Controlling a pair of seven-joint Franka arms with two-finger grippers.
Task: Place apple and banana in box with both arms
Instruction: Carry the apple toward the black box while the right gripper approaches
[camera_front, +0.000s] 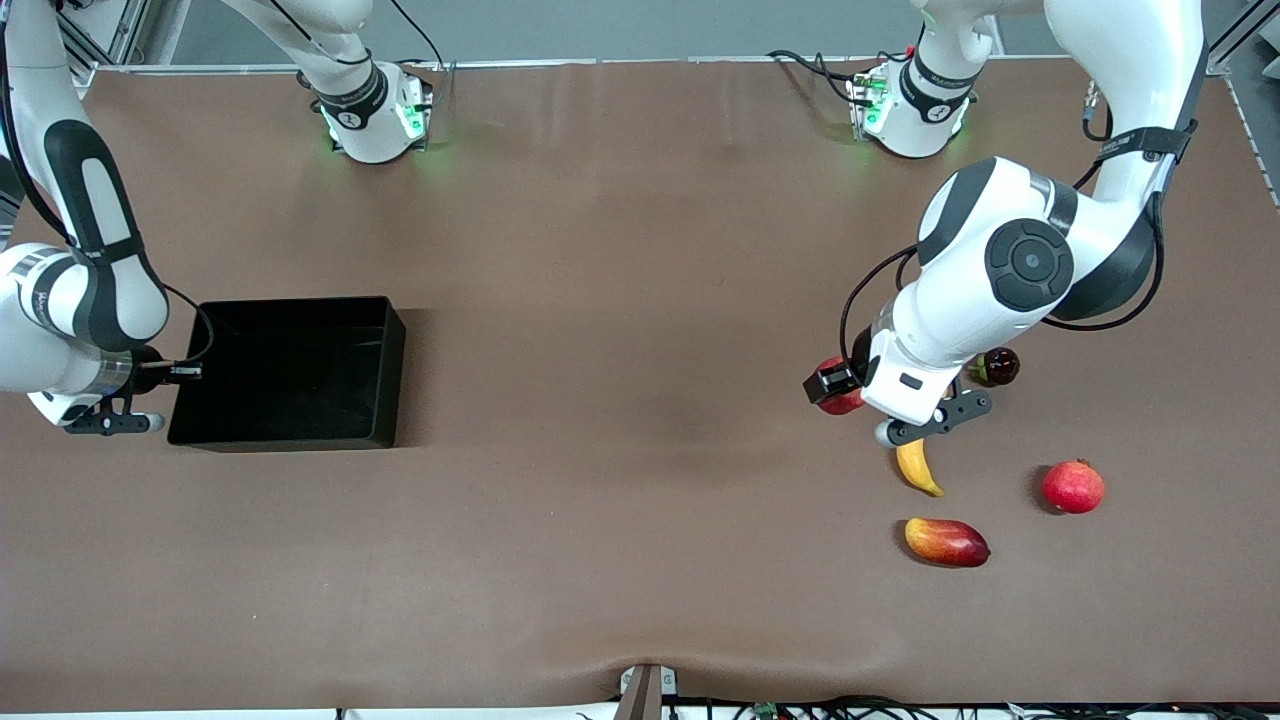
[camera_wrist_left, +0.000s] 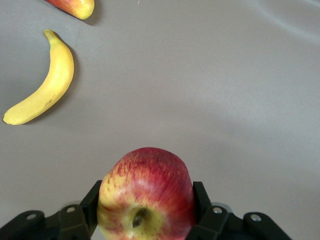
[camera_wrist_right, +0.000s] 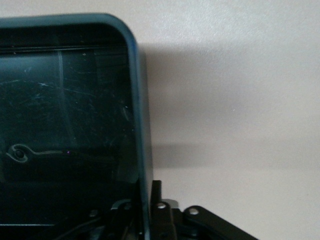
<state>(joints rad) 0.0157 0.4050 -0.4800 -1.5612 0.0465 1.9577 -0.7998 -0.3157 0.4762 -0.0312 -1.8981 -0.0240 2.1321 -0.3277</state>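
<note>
Apple gripped in my left end effector; right end effector clamped on the box wall.

My left end effector (camera_wrist_left: 145, 225) holds the apple (camera_wrist_left: 146, 196) between its fingers, over the worktop (camera_front: 620, 420), the banana (camera_front: 918, 467) at its 6 o'clock. My right end effector (camera_wrist_right: 145, 220) pinches the box (camera_front: 290, 372) rim at the right arm's end.

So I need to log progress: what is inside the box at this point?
No fruit shows in the box; only its bare black floor. The right hand is shut on its wall, and the wall's shadow hides little. The apple sits in the left hand.
</note>
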